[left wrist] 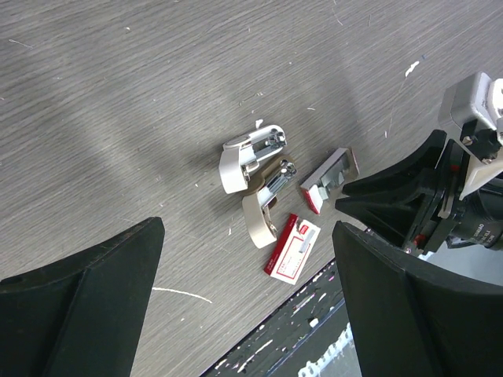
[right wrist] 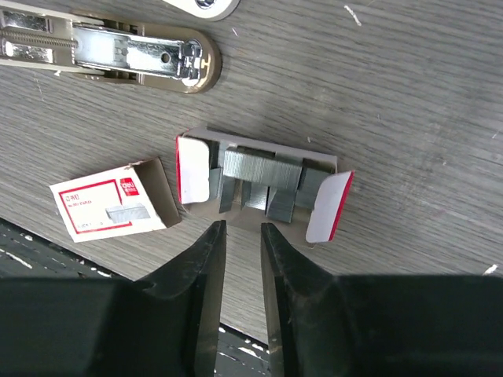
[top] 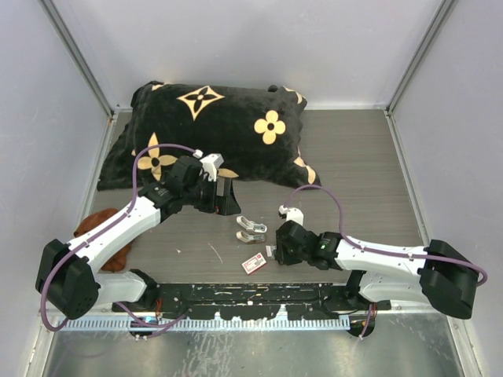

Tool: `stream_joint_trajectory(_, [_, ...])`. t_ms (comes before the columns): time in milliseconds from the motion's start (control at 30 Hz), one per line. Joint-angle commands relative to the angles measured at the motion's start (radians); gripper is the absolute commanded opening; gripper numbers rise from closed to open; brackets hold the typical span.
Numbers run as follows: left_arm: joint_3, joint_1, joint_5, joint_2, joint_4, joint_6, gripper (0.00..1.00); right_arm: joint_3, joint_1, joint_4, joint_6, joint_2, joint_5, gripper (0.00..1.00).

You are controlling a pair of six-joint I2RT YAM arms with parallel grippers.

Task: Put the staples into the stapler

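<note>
The stapler lies swung open on the table, cream with a metal channel; it also shows in the left wrist view and the right wrist view. The grey tray of staple strips lies open just ahead of my right gripper, whose jaws stand a narrow gap apart with nothing between them. The tray also shows in the left wrist view. The red-and-white box lies left of the tray, and shows from above. My left gripper is wide open and empty, hovering above the stapler.
A large black pillow with tan flower marks fills the back left. A brown cloth lies under the left arm. A black rail runs along the near edge. Grey walls close in three sides.
</note>
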Motion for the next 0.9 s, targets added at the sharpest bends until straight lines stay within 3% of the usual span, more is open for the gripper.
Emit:
stream_joint_trajectory(0, [0.011,-0.003,-0.008,-0.016,0.047,0.021,0.91,0.068,0.005,0.012,0.005,0.013,0.052,0.32])
stream_joint_trajectory(867, [0.011,-0.003,-0.002,-0.020,0.047,0.017,0.91,0.114,0.005,0.045,0.033,0.125,0.095,0.34])
